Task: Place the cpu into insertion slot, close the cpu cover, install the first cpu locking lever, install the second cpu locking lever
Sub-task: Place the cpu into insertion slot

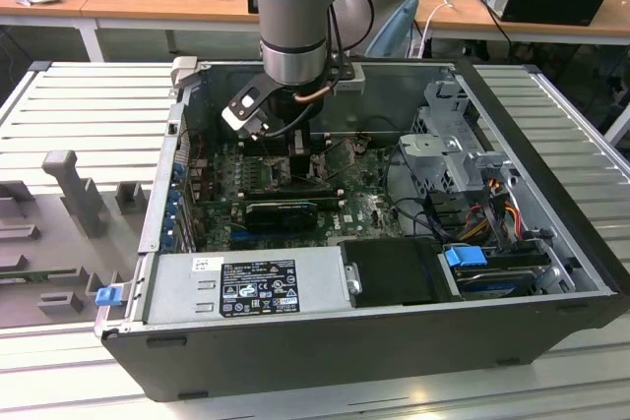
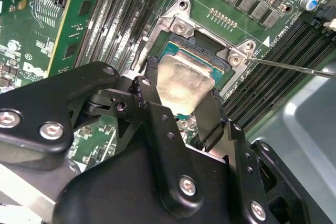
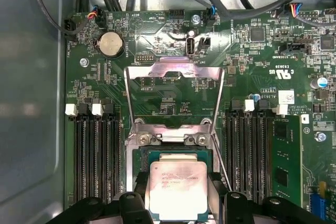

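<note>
The cpu (image 2: 184, 80), a flat square chip with a dull silver top, sits between my gripper's (image 2: 181, 98) black fingers (image 2: 211, 116), which are shut on its two sides. It hangs slightly tilted just over the insertion slot (image 2: 223, 69), whose black frame and green border show around it. In the first wrist view the cpu (image 3: 177, 188) covers most of the insertion slot (image 3: 173, 155), with the gripper (image 3: 178, 200) at its sides. The cpu cover (image 3: 176, 80) stands swung open beyond the socket. A thin wire locking lever (image 2: 294, 67) sticks out beside the socket. In the exterior view the gripper (image 1: 300, 150) is low inside the computer case.
Long black memory slots (image 3: 94, 156) flank the socket on both sides. A black expansion card (image 1: 281, 211) lies nearer the power supply (image 1: 246, 287). The drive cage (image 1: 453, 159) and bundled cables (image 1: 492, 209) fill the exterior view's right. The case walls (image 1: 162, 194) enclose the space.
</note>
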`<state>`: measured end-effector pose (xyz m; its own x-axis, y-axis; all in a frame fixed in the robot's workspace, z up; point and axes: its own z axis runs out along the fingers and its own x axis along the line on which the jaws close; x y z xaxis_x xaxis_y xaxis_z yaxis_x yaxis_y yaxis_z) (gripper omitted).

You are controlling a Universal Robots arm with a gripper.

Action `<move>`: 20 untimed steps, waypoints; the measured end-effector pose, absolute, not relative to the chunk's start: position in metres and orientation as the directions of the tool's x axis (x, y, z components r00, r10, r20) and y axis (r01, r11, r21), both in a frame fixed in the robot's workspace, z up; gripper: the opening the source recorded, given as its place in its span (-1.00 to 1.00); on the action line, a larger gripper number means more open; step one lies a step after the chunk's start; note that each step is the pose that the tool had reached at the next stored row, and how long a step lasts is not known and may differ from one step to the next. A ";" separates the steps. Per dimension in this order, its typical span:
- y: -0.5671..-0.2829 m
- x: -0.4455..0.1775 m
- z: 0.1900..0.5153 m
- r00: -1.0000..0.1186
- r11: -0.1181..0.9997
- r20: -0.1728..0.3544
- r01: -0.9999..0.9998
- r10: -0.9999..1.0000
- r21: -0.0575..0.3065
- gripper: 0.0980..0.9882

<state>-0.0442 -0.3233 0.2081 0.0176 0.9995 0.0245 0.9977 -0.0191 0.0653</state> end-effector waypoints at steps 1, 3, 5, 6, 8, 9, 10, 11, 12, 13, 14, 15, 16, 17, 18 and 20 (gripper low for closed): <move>-0.323 -0.044 0.208 0.018 -0.019 0.025 0.998 1.000 0.065 -0.04; -0.323 -0.044 0.208 0.018 -0.019 0.025 0.998 1.000 0.065 -0.04; -0.323 -0.044 0.207 0.018 -0.019 0.025 0.998 1.000 0.065 -0.04; -0.323 -0.044 0.207 0.018 -0.019 0.025 0.998 1.000 0.065 -0.04; -0.323 -0.044 0.207 0.017 -0.019 0.024 0.998 1.000 0.065 -0.04; -0.323 -0.044 0.207 0.018 -0.019 0.025 0.998 1.000 0.065 -0.04; -0.323 -0.044 0.206 0.018 -0.019 0.025 0.998 1.000 0.065 -0.04; -0.323 -0.044 0.206 0.018 -0.019 0.025 0.998 1.000 0.065 -0.04; -0.323 -0.044 0.206 0.018 -0.019 0.025 0.998 1.000 0.065 -0.04; -0.323 -0.045 0.205 0.018 -0.019 0.025 0.998 1.000 0.065 -0.04; -0.323 -0.045 0.205 0.018 -0.019 0.025 0.998 1.000 0.065 -0.04; -0.323 -0.045 0.205 0.018 -0.019 0.025 0.998 1.000 0.065 -0.04; -0.323 -0.045 0.204 0.018 -0.019 0.025 0.998 1.000 0.065 -0.04; -0.323 -0.045 0.204 0.018 -0.019 0.025 0.998 1.000 0.065 -0.04; -0.323 -0.045 0.204 0.017 -0.019 0.025 0.998 1.000 0.065 -0.04; -0.323 -0.045 0.204 0.018 -0.019 0.024 0.998 1.000 0.065 -0.04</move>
<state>-0.0451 -0.3227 0.2036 0.0176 0.9995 0.0244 0.9977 -0.0191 0.0649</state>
